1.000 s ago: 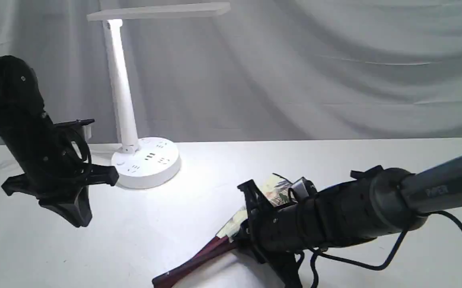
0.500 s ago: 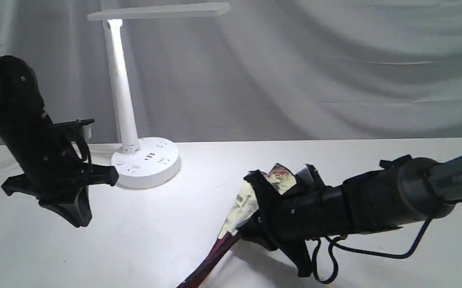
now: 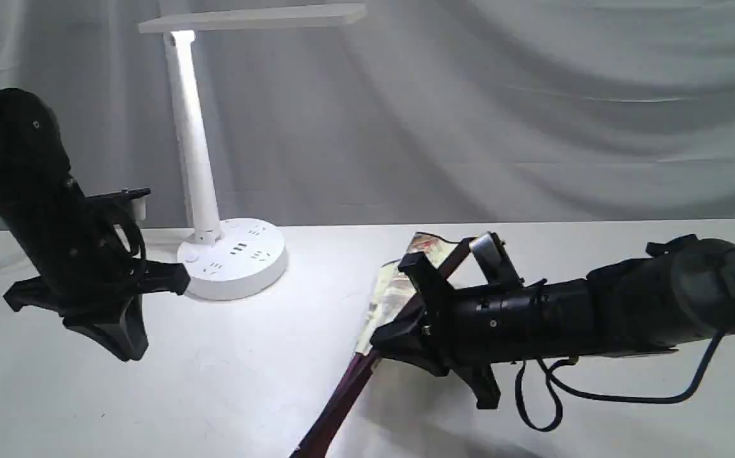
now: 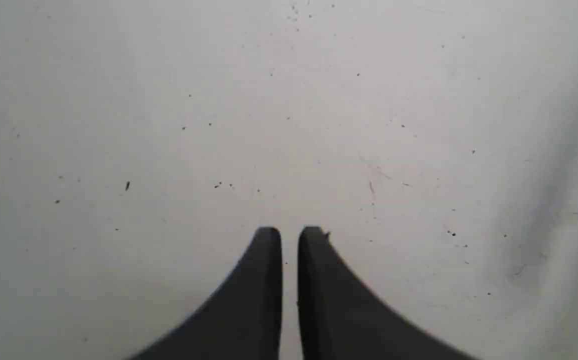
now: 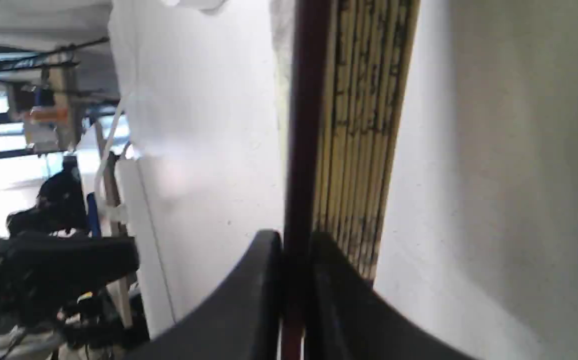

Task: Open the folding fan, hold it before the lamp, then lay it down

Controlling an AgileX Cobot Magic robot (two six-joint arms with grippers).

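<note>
The folding fan point(image 3: 391, 298) is almost folded and tilts up off the white table point(image 3: 247, 369); its maroon ribs point(image 3: 341, 402) point toward the front edge and its cream leaf points up and back. My right gripper point(image 3: 385, 338) is shut on a maroon outer rib point(image 5: 303, 150), and the pleated leaf point(image 5: 364, 120) lies beside that rib. The white lamp point(image 3: 194, 159) stands at the back left, lit, with its round base point(image 3: 235, 259) on the table. At the left, well away from the fan, my left gripper point(image 3: 127, 346) hangs above the table, shut on nothing point(image 4: 289, 234).
A grey cloth backdrop point(image 3: 501, 108) hangs behind the table. The right arm's black cable point(image 3: 596, 397) loops beneath it. The lamp's flat head point(image 3: 253, 18) reaches out over the table's back left. In the right wrist view the left arm point(image 5: 54, 250) shows at a distance.
My right arm has lifted and turned the fan: its leaf end rose toward the back and its ribs swung steeper toward the front edge. The left arm has not moved.
</note>
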